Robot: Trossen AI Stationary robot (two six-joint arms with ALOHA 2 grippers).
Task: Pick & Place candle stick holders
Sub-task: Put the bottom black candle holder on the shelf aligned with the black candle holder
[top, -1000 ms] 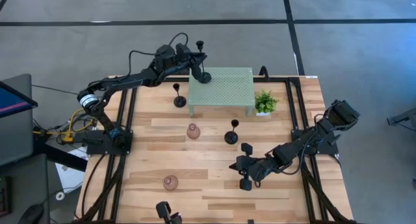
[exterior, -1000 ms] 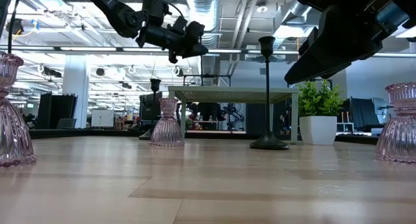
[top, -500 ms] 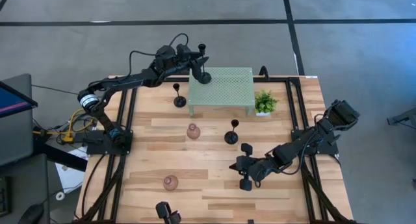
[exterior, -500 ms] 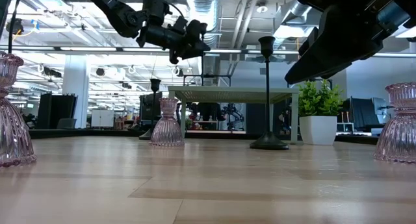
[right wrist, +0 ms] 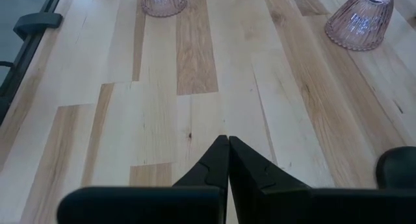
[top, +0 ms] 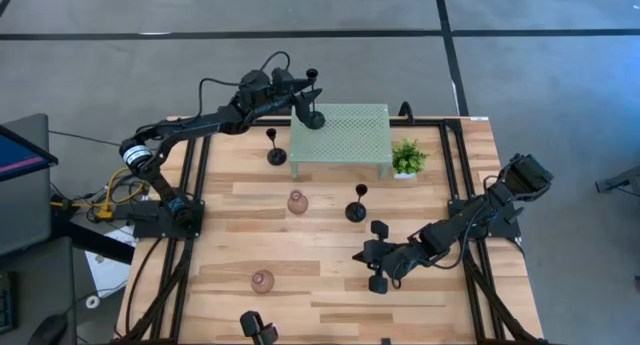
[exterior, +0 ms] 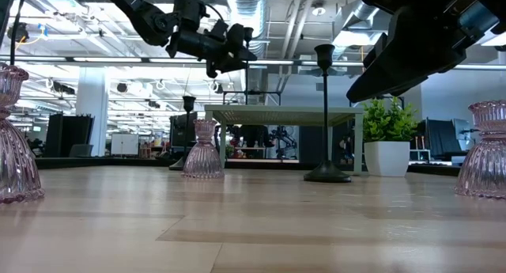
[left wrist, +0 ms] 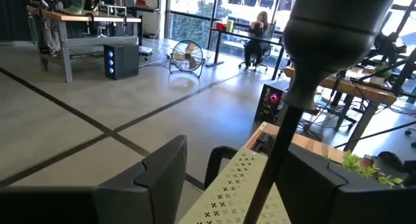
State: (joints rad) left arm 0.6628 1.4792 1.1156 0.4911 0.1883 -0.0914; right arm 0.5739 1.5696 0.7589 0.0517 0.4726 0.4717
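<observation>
A slim black candle stick holder (top: 312, 103) stands by its round base on the far left corner of the pale green mesh stand (top: 345, 137). My left gripper (top: 305, 92) is open and level, with a finger on each side of the holder's stem (left wrist: 276, 152). Two more black holders (top: 275, 153) (top: 356, 207) and three pinkish holders (top: 297, 202) (top: 262, 281) stand on the table. My right gripper (top: 365, 255) hangs shut over the table's near right part, and its shut fingers (right wrist: 227, 146) hold nothing. My left gripper comes level from the table's left, with its fingers across the upright stem below the cup (left wrist: 325, 42). The stem runs close along one finger (left wrist: 312, 175); whether that finger touches it I cannot tell. The other finger (left wrist: 162, 169) stands well clear.
A small green potted plant (top: 407, 157) stands at the stand's right end. Black frame rails (top: 452, 175) run along the table's left and right sides. A dark camera mount (top: 252, 325) sits at the near edge. Bare wood lies between the holders.
My left gripper has opened about the black holder's stem without shifting place. The holder has stayed upright on the mesh stand.
</observation>
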